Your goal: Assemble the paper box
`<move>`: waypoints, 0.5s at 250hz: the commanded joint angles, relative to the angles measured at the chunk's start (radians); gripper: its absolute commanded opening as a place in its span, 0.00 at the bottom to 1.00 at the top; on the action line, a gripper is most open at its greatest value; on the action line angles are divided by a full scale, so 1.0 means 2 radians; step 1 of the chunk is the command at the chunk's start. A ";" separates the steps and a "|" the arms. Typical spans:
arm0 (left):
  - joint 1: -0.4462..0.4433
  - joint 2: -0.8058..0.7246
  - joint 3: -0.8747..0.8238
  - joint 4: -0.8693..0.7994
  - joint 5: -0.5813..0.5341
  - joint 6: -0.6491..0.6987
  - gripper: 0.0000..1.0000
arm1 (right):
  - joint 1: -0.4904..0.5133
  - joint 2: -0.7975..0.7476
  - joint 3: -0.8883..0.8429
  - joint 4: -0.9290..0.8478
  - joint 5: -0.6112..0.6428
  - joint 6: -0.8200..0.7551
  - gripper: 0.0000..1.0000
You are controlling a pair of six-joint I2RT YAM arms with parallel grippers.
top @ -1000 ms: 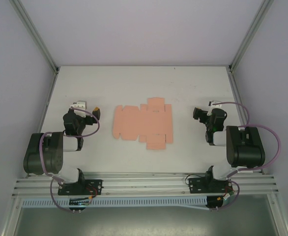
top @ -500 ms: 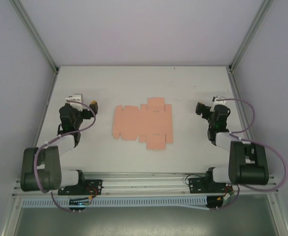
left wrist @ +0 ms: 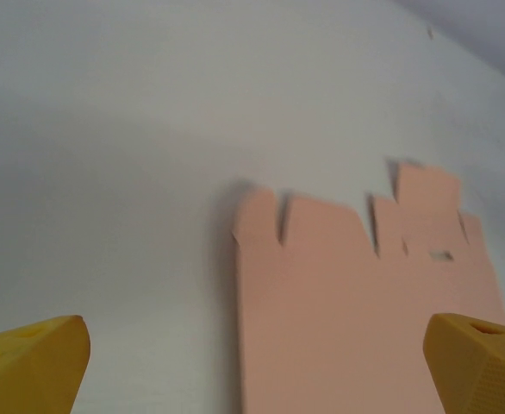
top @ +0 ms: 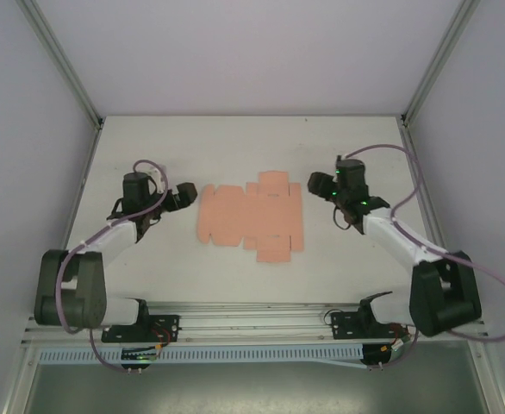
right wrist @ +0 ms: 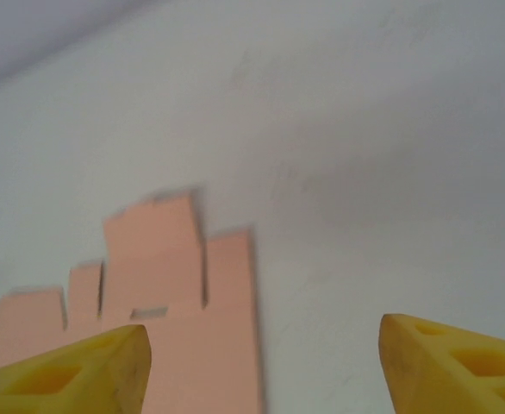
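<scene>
We noted the left gripper [top: 186, 195] and right gripper [top: 315, 183] had reached in beside the paper box [top: 251, 216], just left and right of it, both spread wide; it lay flat, folding unstarted.

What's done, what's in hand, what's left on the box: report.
Done: nothing; the box lies as a flat, unfolded sheet on the table. In hand: the left gripper and right gripper are open beside its left and right edges, apparently not touching it. Left: grasping, folding every flap, tucking the tabs.
</scene>
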 commanded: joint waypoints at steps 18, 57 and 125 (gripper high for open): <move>-0.009 0.051 0.040 -0.055 0.084 -0.044 0.99 | 0.037 0.110 0.055 -0.056 -0.081 0.050 0.52; -0.016 0.082 0.063 -0.079 0.103 -0.036 0.99 | 0.034 0.176 0.065 -0.034 -0.092 0.069 0.51; -0.026 0.125 0.079 -0.086 0.134 -0.022 0.99 | 0.011 0.228 0.025 -0.007 -0.109 0.093 0.44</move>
